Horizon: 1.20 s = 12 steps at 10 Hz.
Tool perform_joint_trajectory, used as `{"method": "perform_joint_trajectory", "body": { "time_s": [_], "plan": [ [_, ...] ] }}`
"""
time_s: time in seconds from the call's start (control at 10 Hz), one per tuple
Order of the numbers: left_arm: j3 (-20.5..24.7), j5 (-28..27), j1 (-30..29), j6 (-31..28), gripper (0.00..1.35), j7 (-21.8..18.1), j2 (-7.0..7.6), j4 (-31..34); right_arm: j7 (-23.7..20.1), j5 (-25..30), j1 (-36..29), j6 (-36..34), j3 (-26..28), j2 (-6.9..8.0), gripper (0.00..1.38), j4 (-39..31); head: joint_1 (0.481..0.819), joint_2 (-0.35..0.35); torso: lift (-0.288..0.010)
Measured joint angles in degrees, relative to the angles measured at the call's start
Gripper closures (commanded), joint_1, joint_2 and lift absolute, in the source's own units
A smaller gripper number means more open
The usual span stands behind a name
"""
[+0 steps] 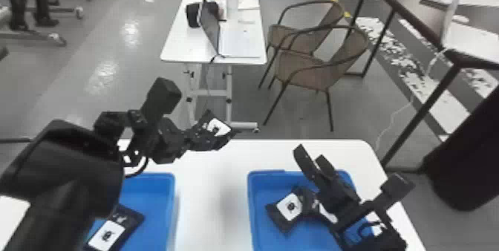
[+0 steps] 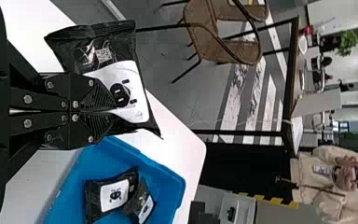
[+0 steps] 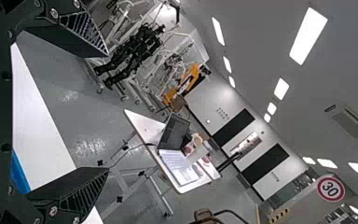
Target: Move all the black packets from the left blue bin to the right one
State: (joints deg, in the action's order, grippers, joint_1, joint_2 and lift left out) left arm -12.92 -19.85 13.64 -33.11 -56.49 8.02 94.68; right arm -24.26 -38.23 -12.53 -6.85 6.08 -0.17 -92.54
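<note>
Item: left blue bin (image 1: 167, 198), its near part showing beneath the left arm (image 1: 70, 172); one black packet (image 1: 108, 233) is lying inside, awaiting transfer.
Item: right blue bin (image 1: 251, 198); one packet (image 1: 291, 207) is lying inside, and a second packet (image 2: 144, 208) is leaning against it.
Item: right gripper (image 1: 311, 153), fingers standing apart with nothing between them; it is hanging over the right-hand part of that bin.
Item: left gripper (image 2: 113, 112), pinching a held packet (image 1: 219, 127) up near the far edge of the white table (image 1: 211, 165), well short of the destination.

Hazards, as judged: the right gripper is occupying air above the destination, so a crossing left gripper could be knocking into it. The pouch is spreading well past the fingers, so a poor grip or a snag could be letting it slip; an early release near the far edge could be sending it to the floor.

Edges and room: a strip of tabletop is running between the bins, offering a lane above their rims; the left side of the right bin is giving the easier entry.

Beyond: a wicker chair (image 1: 297, 66) is standing on the floor, and a laptop (image 1: 237, 42) is resting on a far table (image 1: 178, 48).
</note>
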Motion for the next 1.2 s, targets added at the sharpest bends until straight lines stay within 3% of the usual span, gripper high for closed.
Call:
{"method": "perform_joint_trajectory", "body": {
  "time_s": [0.6,1.2],
  "plan": [
    [-7.1,8.5,5.5,4.1,1.13,-2.6,-2.99,-6.7,-2.7,0.5,6.8,-2.5,-0.4,-0.58,0.15,4.1,0.695,-0.223,0.000],
    [-5.9,7.9,5.0,0.9,1.13,-8.3,-1.90,-6.4,-2.6,0.9,10.6,-1.5,1.5,-1.66,0.15,7.9,0.695,-0.238,0.000]
  ]
}}
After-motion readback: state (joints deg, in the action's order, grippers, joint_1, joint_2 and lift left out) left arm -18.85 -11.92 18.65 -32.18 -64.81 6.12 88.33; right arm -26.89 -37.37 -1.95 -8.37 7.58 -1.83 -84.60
